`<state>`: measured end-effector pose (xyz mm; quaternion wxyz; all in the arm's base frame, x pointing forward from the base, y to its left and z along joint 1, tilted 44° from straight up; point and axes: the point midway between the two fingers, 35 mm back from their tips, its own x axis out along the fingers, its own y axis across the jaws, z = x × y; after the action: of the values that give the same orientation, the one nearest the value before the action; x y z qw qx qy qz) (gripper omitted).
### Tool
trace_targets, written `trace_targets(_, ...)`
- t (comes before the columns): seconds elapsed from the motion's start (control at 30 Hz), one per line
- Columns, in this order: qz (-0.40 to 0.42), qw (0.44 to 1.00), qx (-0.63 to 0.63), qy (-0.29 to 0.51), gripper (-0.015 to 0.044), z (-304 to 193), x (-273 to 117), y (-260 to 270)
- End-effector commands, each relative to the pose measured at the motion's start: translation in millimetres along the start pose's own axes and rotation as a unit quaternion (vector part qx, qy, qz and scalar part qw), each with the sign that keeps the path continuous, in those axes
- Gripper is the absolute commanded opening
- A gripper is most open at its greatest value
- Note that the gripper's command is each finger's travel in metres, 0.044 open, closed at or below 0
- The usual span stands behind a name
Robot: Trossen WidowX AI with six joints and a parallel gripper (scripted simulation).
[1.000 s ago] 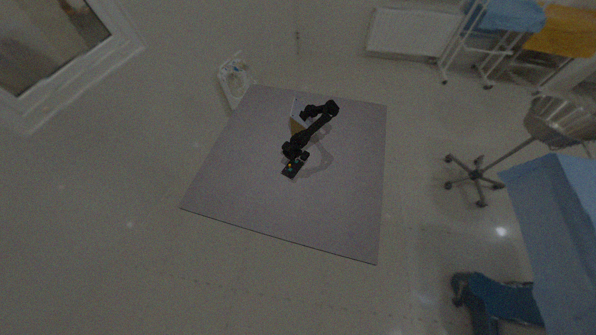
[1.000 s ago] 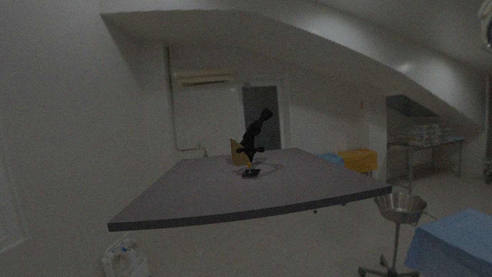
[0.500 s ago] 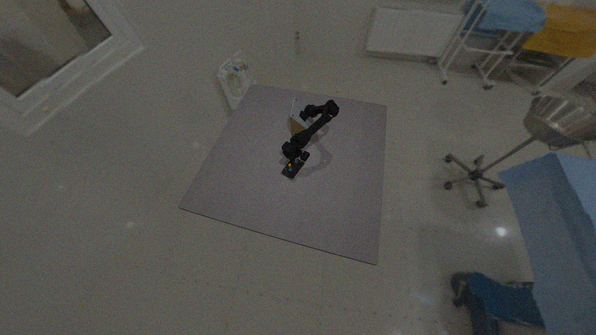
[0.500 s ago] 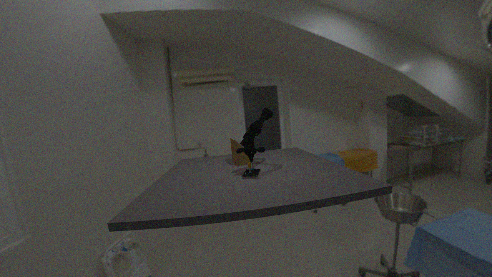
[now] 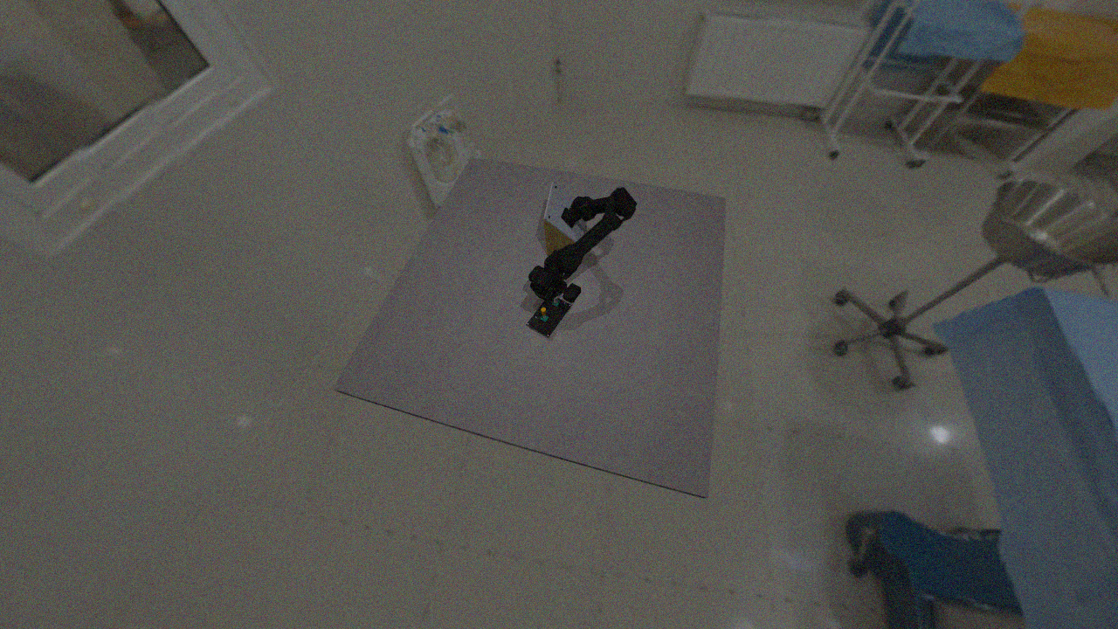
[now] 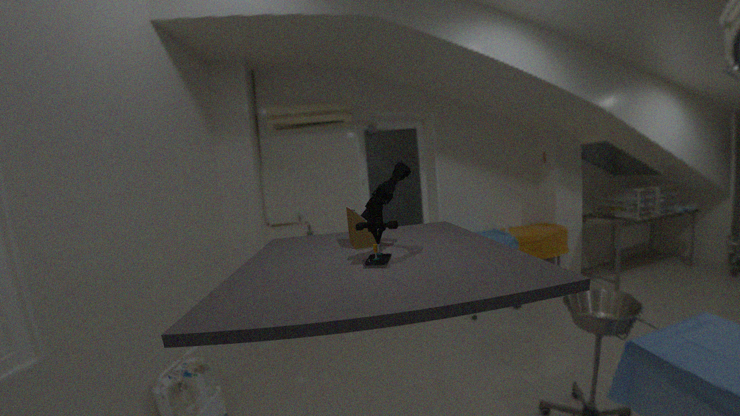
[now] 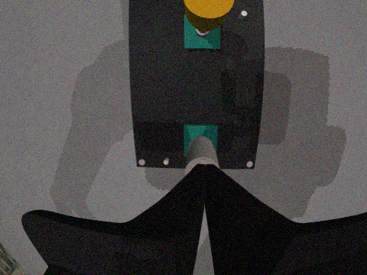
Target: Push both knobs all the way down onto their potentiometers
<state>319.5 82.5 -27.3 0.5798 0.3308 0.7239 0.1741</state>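
Note:
The dark circuit board (image 5: 547,329) (image 6: 383,262) (image 7: 164,84) stands on the table with two teal potentiometers. An orange knob (image 5: 543,310) (image 6: 374,249) (image 7: 210,8) stands high over the far potentiometer (image 7: 191,43) in the wrist view, with a bit of pale shaft showing beneath it. A grey knob (image 7: 201,149) stands over the near potentiometer (image 7: 191,131); whether a gap remains under it cannot be told. My gripper (image 6: 378,242) (image 7: 204,173) is shut and empty. Its fingertips are at the grey knob's top and cover part of it; contact is not clear.
A block (image 5: 557,236) (image 6: 358,230) with an orange side and a pale face stands behind the board, beside the arm. The arm reaches over from the back of the table (image 5: 625,375) (image 6: 310,294). Small pale pins stand at the board's corners.

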Motion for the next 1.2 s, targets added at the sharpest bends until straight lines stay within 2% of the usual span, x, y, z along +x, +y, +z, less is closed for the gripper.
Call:
trace_targets(0.0,0.003,1.000,0.001,0.001,0.0000,-0.4,1.8,1.1)
trace_targets(1.17,0.003,1.000,0.001,0.001,0.0000,-0.5,5.9,1.2)
